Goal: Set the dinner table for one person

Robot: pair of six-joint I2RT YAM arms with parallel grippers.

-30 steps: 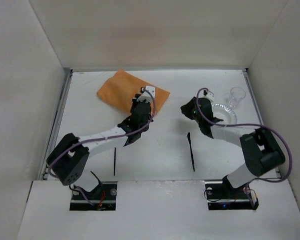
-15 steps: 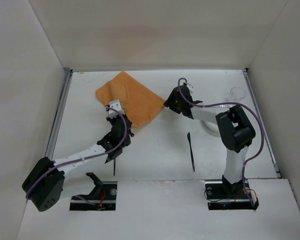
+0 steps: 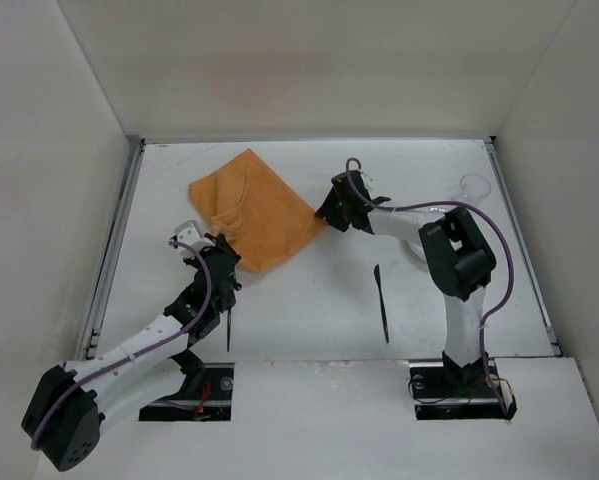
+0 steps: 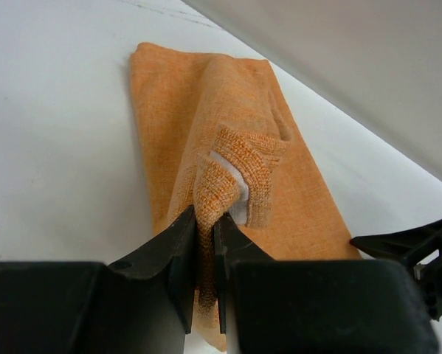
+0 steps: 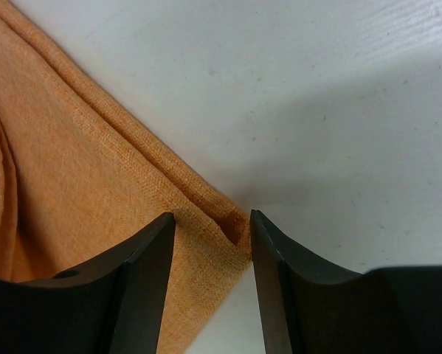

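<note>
The orange cloth mat (image 3: 257,205) lies rumpled on the white dinner table (image 3: 309,300), at the back left. My left gripper (image 3: 220,251) is shut on a raised fold at the cloth's near edge; the left wrist view shows the fold pinched between the jaws (image 4: 206,225), with a white tag (image 4: 232,184) just beyond. My right gripper (image 3: 327,211) is open at the cloth's right corner. In the right wrist view its fingers straddle that corner (image 5: 235,228) without closing on it.
A thin black utensil (image 3: 382,300) lies right of centre and another (image 3: 228,325) lies beside my left arm. A clear glass (image 3: 472,185) stands at the back right. A plate's rim (image 3: 416,252) shows behind my right arm. Metal rails (image 3: 114,250) edge the table.
My left gripper has pulled back toward the near left with the cloth in it, dragging and rumpling it. My right gripper has swung left from the plate to the cloth's right corner.
</note>
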